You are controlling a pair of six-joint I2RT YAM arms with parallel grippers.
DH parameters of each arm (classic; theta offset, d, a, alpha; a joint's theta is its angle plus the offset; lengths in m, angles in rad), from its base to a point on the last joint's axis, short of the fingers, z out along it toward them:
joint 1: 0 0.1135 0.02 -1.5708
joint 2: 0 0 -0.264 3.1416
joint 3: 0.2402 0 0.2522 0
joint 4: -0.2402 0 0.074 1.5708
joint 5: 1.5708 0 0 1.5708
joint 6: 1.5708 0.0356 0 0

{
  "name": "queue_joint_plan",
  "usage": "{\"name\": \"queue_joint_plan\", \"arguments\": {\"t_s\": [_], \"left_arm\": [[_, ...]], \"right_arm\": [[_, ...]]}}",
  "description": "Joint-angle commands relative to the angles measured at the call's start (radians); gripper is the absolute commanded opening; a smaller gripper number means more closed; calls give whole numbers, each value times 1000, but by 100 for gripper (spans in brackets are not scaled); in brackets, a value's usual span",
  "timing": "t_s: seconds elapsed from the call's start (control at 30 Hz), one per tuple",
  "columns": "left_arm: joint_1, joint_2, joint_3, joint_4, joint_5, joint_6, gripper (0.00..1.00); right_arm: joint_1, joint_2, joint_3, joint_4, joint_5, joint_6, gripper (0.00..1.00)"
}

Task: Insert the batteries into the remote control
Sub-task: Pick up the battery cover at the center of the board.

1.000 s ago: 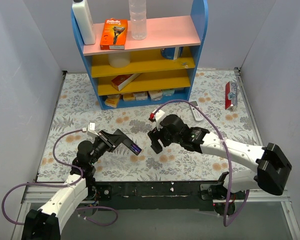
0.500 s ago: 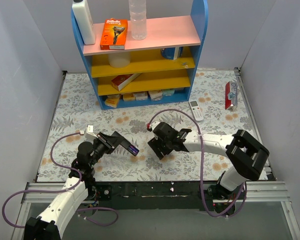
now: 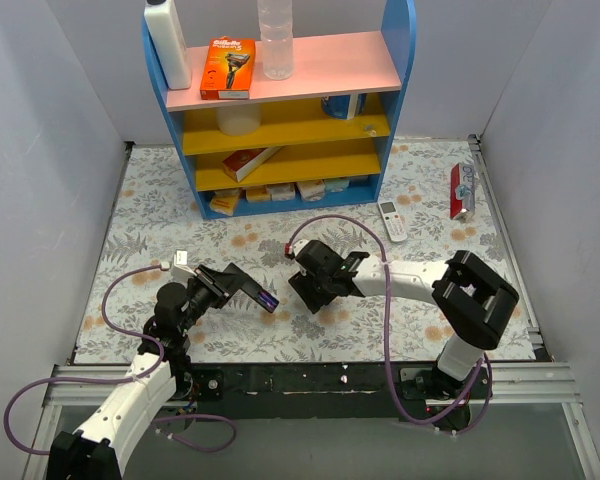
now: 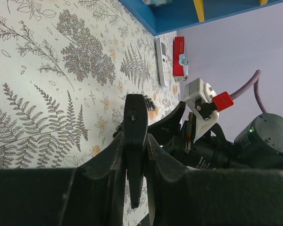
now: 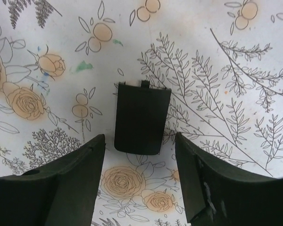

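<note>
Since the earlier frame, the right jaws (image 3: 310,290) had been lowered to just over the bench (image 3: 430,190). They were spread wide and empty above a black battery cover (image 5: 140,117) lying flat between the fingers. The left jaws (image 4: 134,155) were clamped on the black remote (image 4: 134,136), held raised. Batteries (image 4: 150,103) lay on the bench just beyond it.

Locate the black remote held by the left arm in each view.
Top external: left of centre, black remote in the left gripper.
Left wrist: remote at centre, edge-on between the fingers.
Right wrist: not in it.
Shared landmark: white remote, in top and left wrist views.
</note>
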Motion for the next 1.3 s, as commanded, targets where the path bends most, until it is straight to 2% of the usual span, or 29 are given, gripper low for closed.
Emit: {"name": "queue_joint_plan", "arguments": {"t_s": [0.0, 0.17, 0.27, 0.4, 0.6, 0.93, 1.27], "left_arm": [[-2, -7, -24, 31, 12, -6, 0], [-2, -6, -24, 49, 26, -20, 0], [-2, -4, -24, 63, 40, -29, 0], [-2, 5, -47, 117, 57, -54, 0], [-2, 47, -61, 227, 101, -103, 0], [-2, 119, -89, 358, 104, -170, 0], [-2, 200, -93, 462, 85, -227, 0]], "right_arm": [[7, 52, 43, -44, -10, 6, 66], [7, 83, 54, -78, 22, -3, 60], [7, 74, 52, -101, 48, -8, 53], [9, 37, 48, -121, 71, -19, 36], [7, -53, 59, -144, 70, -43, 27], [9, -210, 173, -210, -10, -92, 27], [58, -215, 364, -240, -96, -117, 27]]}}
